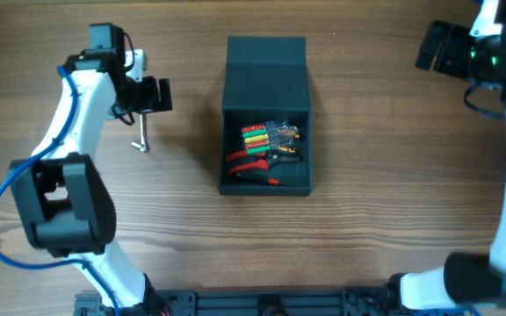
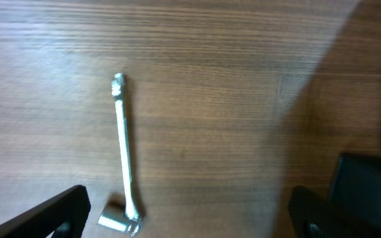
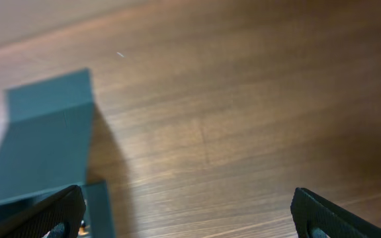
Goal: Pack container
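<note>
wrench [image 2: 124, 155] lies far-to-near, left of the container [image 1: 266, 88], under the wide-open left gripper [image 2: 187, 218]; right gripper [image 1: 437, 48], also open, is way off by the far right corner

Container [image 1: 266, 88] at centre of table [image 1: 376, 184], lid flap folded open behind it. Hand tools [image 1: 266, 156] inside container (piled, touching). Wrench [image 1: 141, 133] flat on table, well left of container. Left gripper [image 2: 187, 201] above wrench. Right gripper [image 3: 187, 205] well right of container, further back.
</note>
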You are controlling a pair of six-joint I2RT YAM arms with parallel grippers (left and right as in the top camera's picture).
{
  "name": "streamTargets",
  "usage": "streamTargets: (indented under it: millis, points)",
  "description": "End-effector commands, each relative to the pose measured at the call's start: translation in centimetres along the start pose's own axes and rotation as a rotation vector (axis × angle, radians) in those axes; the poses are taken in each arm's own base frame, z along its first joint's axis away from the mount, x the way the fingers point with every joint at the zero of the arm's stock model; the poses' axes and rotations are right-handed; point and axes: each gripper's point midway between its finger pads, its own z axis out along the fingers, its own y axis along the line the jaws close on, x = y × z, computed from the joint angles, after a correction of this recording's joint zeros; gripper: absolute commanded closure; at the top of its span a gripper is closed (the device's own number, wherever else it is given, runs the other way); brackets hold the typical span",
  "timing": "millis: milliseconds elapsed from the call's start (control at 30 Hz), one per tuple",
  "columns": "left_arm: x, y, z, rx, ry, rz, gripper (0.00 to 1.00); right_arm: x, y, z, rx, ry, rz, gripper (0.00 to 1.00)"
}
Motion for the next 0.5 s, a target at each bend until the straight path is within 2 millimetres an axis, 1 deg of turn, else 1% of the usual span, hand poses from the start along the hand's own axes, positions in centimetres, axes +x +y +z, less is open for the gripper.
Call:
streamTargets:
  millis: [0, 100, 267, 333, 400, 467]
  points:
    - [0.4, 0.3, 1.3, -0.044, 0.029, 0.04, 0.0, 0.4, -1.2, 5.4, 0.046, 0.11, 0.001, 0.0]
    - [0.8, 1.1, 1.5, -0.076, 0.04, 0.032, 0.0, 1.1, -1.2, 9.3, 0.057, 0.185, -0.004, 0.0]
    - [1.0, 2.1, 1.4, -0.115, 0.046, 0.0, 0.0, 2.7, -1.1, 14.1, 0.062, 0.288, -0.012, 0.0]
    - [1.1, 2.3, 1.5, -0.116, 0.048, -0.012, 0.0, 3.1, -1.0, 15.6, 0.061, 0.315, -0.016, 0.0]
    - [1.1, 2.5, 1.8, -0.117, 0.043, -0.029, 0.0, 3.4, -1.0, 16.7, 0.063, 0.331, -0.019, 0.0]
    - [1.4, 2.5, 2.3, -0.114, 0.046, -0.03, 0.0, 3.6, -1.0, 17.2, 0.062, 0.339, -0.027, 0.0]
